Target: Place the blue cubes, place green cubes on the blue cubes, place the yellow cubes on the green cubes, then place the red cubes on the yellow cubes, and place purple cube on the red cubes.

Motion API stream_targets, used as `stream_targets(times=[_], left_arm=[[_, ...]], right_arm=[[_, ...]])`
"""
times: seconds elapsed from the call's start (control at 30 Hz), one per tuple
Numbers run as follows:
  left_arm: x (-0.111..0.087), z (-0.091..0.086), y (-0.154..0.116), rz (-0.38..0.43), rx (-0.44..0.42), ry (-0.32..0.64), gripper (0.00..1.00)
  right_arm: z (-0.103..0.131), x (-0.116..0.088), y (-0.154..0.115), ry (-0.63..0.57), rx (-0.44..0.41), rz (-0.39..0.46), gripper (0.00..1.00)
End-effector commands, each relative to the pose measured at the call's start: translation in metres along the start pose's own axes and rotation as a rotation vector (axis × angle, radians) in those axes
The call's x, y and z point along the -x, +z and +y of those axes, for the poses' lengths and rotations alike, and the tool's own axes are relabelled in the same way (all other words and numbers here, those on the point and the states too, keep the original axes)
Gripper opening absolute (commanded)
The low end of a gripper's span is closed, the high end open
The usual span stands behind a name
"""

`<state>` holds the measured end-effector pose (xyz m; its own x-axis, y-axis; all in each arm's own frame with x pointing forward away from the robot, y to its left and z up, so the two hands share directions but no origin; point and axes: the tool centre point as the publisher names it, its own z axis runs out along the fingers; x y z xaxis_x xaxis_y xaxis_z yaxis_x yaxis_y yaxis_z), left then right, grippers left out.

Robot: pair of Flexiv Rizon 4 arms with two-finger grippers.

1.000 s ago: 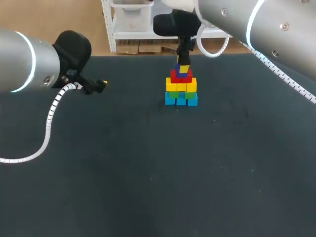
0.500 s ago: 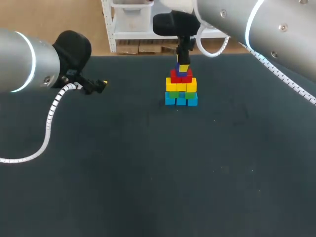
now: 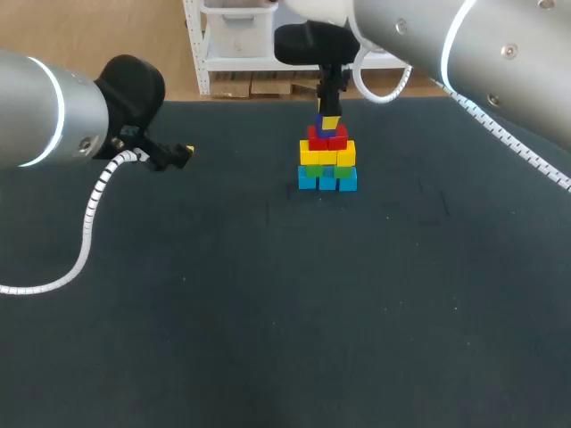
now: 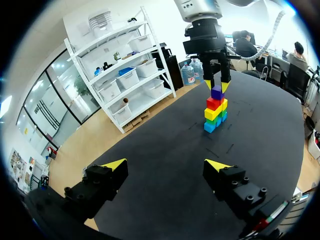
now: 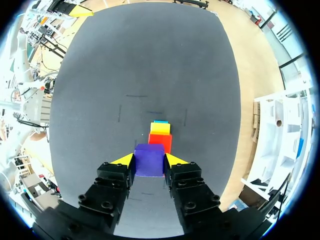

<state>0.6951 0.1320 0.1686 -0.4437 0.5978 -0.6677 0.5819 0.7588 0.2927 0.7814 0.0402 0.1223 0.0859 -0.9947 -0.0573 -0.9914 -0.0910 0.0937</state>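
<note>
Right tool (image 5: pixel 149 162) grips the purple cube (image 5: pixel 149 156), which seems seated on the red cubes (image 5: pixel 160 142) at the desk's (image 3: pixel 268 321) 12 o'clock, so it should open evenly and lift straight up without nudging; left tool (image 4: pixel 166 164) is released at 10 o'clock.

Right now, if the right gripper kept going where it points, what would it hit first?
Pointing down, the right gripper, shut on the purple cube, would meet the red cubes just beneath; they may touch already.
</note>
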Motion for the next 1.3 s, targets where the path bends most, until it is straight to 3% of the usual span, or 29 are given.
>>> stream_targets(times=[0.03,0.9,1.07,1.13,1.3], left_arm=[[-0.0003,0.0006,0.0001,-0.002,-0.002,0.0,1.0],[-0.0003,0.0006,0.0001,-0.002,-0.002,0.0,1.0],[-0.0003,0.0006,0.0001,-0.002,-0.002,0.0,1.0],[-0.0003,0.0006,0.0001,-0.002,-0.002,0.0,1.0],[-0.0003,0.0006,0.0001,-0.002,-0.002,0.0,1.0]], right_arm=[[-0.0078,0.0023,-0.0019,0.0,0.072,0.005,0.09],[-0.0037,-0.0029,-0.0005,0.003,0.08,0.001,0.11],[-0.0045,-0.0033,0.0002,0.003,0.082,-0.003,0.18],[-0.0055,-0.003,-0.0001,0.005,0.08,-0.005,0.32],[-0.0056,-0.0019,-0.0017,0.001,0.074,-0.009,0.44]])
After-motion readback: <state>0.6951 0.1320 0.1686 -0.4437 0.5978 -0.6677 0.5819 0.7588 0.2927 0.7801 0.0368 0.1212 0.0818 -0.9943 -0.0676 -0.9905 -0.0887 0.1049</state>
